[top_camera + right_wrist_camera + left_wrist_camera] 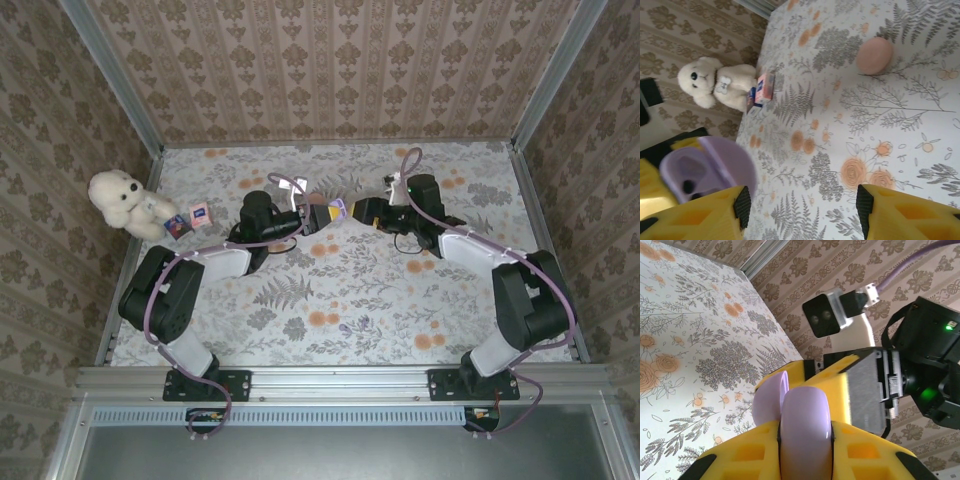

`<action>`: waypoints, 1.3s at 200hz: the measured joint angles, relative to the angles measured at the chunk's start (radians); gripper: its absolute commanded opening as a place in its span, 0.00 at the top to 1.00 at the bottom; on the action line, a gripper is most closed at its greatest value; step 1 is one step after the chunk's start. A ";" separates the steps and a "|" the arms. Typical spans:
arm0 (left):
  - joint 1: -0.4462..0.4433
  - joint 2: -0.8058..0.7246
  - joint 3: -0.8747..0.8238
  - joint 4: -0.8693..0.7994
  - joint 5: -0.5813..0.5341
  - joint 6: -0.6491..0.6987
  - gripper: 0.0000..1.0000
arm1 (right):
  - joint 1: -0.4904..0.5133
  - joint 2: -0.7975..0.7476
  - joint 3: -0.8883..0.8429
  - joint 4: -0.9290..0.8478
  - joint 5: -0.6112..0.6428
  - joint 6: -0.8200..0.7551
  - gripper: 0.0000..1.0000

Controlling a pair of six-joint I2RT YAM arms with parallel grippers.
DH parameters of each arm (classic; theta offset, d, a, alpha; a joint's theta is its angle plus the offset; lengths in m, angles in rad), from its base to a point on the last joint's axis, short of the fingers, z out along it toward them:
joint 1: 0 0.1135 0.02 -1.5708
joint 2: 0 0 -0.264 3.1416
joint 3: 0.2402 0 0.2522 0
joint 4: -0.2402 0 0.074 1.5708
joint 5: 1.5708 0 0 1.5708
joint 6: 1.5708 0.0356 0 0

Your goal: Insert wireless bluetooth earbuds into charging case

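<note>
Left pincer (330, 213) is clenched on the lilac charging case (339, 209), which is held above the far middle of the surface (300, 330) with its lid (770, 397) swung open. Just to its right, the right pincer (362, 210) is seen released, its yellow fingers (905, 215) spread wide over bare surface and pointed at the case. In the right wrist view the case's lower edge is covered by one of those fingers. A white teddy bear (125, 202) and small boxes (190, 218) are set at the far left edge, well apart from the case. A pink round object (875, 55) lies on the surface, away from both pincers.
</note>
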 measured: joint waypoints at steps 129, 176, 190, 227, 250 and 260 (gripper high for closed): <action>-0.001 0.000 0.016 0.001 0.008 0.000 0.95 | 0.016 0.009 0.000 0.045 -0.061 0.020 0.52; -0.007 0.000 0.018 0.000 0.007 0.000 0.95 | 0.021 0.024 0.008 0.045 -0.063 0.023 0.54; -0.007 0.000 0.018 0.000 0.006 0.000 0.95 | 0.021 0.029 0.014 0.045 -0.064 0.023 0.55; -0.011 0.000 0.022 0.000 0.006 0.000 0.95 | 0.022 0.036 0.036 0.043 -0.064 0.023 0.58; -0.013 0.001 0.026 -0.001 -0.001 0.000 0.95 | 0.023 0.041 0.045 0.043 -0.068 0.023 0.61; -0.013 0.002 0.027 -0.002 -0.004 0.000 0.95 | 0.023 0.044 0.049 0.043 -0.069 0.023 0.64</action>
